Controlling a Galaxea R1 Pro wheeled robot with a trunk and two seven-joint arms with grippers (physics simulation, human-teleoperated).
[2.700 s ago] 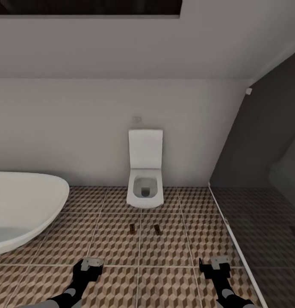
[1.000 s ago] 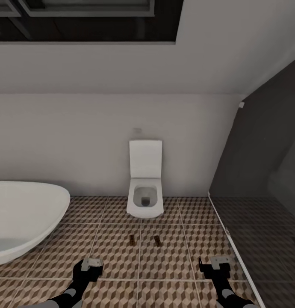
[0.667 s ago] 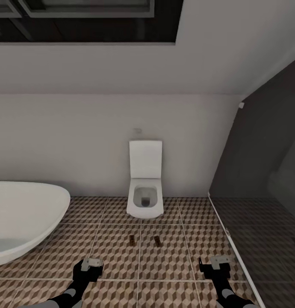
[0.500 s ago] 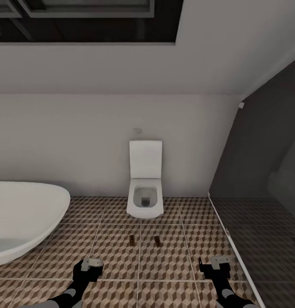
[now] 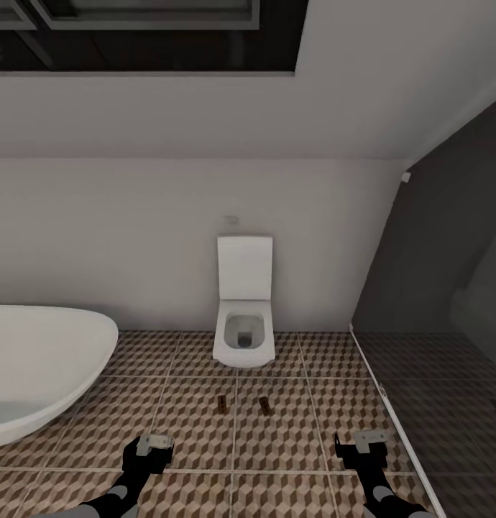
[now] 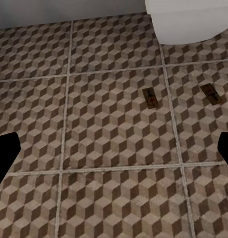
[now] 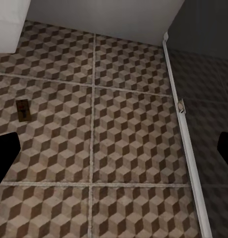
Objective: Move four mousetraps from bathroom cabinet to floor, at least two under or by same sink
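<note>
Two small brown mousetraps lie flat on the cube-patterned bathroom floor [image 5: 284, 432] in front of the toilet: the left mousetrap [image 5: 222, 404] [image 6: 151, 98] and the right mousetrap [image 5: 264, 406] [image 6: 211, 93] [image 7: 23, 109]. My left gripper [image 5: 153, 446] [image 6: 114, 153] hangs high over the tiles, short of them, open and empty. Off to the right, my right gripper [image 5: 363, 446] [image 7: 114, 153] is also open with nothing in it. The cabinet and the sink are out of view.
A white square toilet [image 5: 243, 316] stands against the back wall. The white oval bathtub [image 5: 39, 367] fills the left side. A dark glass shower screen [image 5: 435, 302] with a white floor rail [image 5: 392, 410] bounds the right.
The head camera tilted up and back a little between the oldest frame and one second ago. Since then nothing has moved; both traps and both arms stay put.
</note>
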